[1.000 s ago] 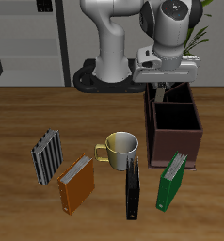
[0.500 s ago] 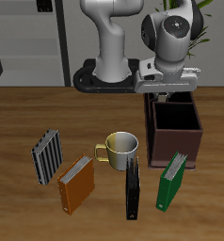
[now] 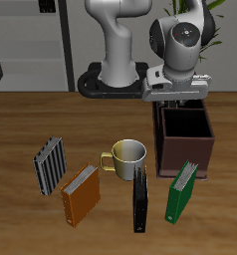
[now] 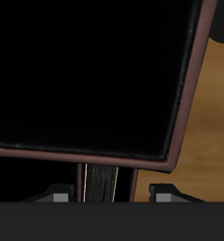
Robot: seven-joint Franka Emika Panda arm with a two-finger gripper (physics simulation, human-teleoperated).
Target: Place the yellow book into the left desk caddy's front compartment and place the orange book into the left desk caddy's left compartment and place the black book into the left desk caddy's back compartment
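The white-and-grey two-finger gripper (image 3: pixel 176 97) hangs just above the back end of the dark brown box-shaped left desk caddy (image 3: pixel 186 149); whether its jaws are apart or together cannot be told, since the exterior view hides the fingertips against the dark rim and the wrist view shows only the two pale finger bases (image 4: pixel 56 196); between those bases a narrow dark slab appears, which cannot be identified.

One caddy is visible, directly beneath the gripper; in the wrist view its interior is a large black compartment and smaller ones below it, with bare wooden table (image 4: pixel 216 113) beyond the rim; reddish-brown inner dividers can be made out.

Four books are counted on the table, all standing nearer the table's front edge than the gripper: one plain orange-brown hardcover, the orange book (image 3: pixel 81 193), well apart from the gripper; one tall slim black book (image 3: pixel 140 199), upright just in front of the mug; one green book (image 3: pixel 182 189) with pale page edges, leaning just beside the caddy's front wall; one grey-and-white vertically striped book (image 3: pixel 50 164), the farthest from the gripper.

One pale olive-yellow ceramic mug (image 3: pixel 125 156) stands between the orange book and the caddy; the yellow book cannot be found in either view.
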